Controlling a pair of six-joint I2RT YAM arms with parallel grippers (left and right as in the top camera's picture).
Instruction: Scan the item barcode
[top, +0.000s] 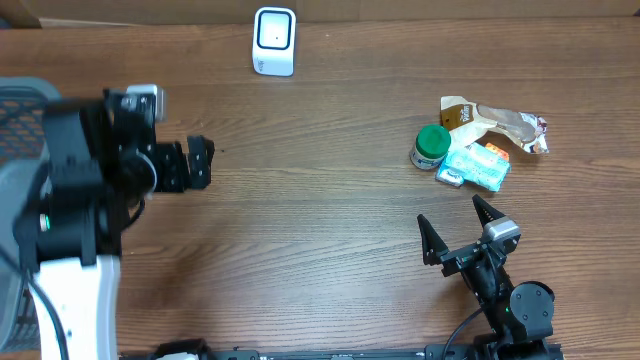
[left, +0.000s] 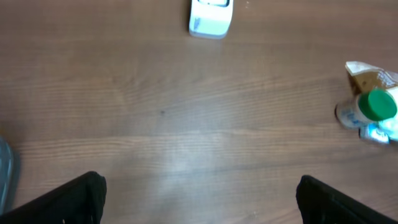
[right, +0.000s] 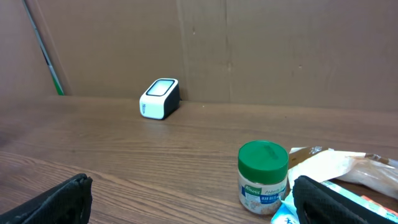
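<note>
Upright on the right half of the counter (top: 320, 210): a green-lidded jar (top: 431, 146), white label with small print, too small to read. Touching it on the right, a blue packet (top: 478, 167), lying flat. Just behind both, a tan-and-white snack bag (top: 500, 125), lying flat, its end reaching toward the right edge. All three huddled in one small cluster; no barcode to be made out on any of them from these views.

Well apart from the cluster, at the far edge and left of centre: a white scanner (top: 274, 40) with a dark window on top, standing close to the cardboard wall (right: 249, 43) behind the counter.

Nearest the cluster, the right fingers (top: 430, 240), well above the near right part of the counter, spread wide in a V, pinching nothing, tips turned toward the jar. Seen from the right wrist: jar straight ahead between the two dark tips, scanner farther off to the left.

On the far left, the left fingers (top: 201, 150), raised above the wood, spread wide as well and empty, well apart from jar and scanner alike. Seen from the left wrist: bare wood between the tips, scanner at the top edge, cluster at the right edge.

At the left edge, part of a dark mesh basket (top: 20, 105).
</note>
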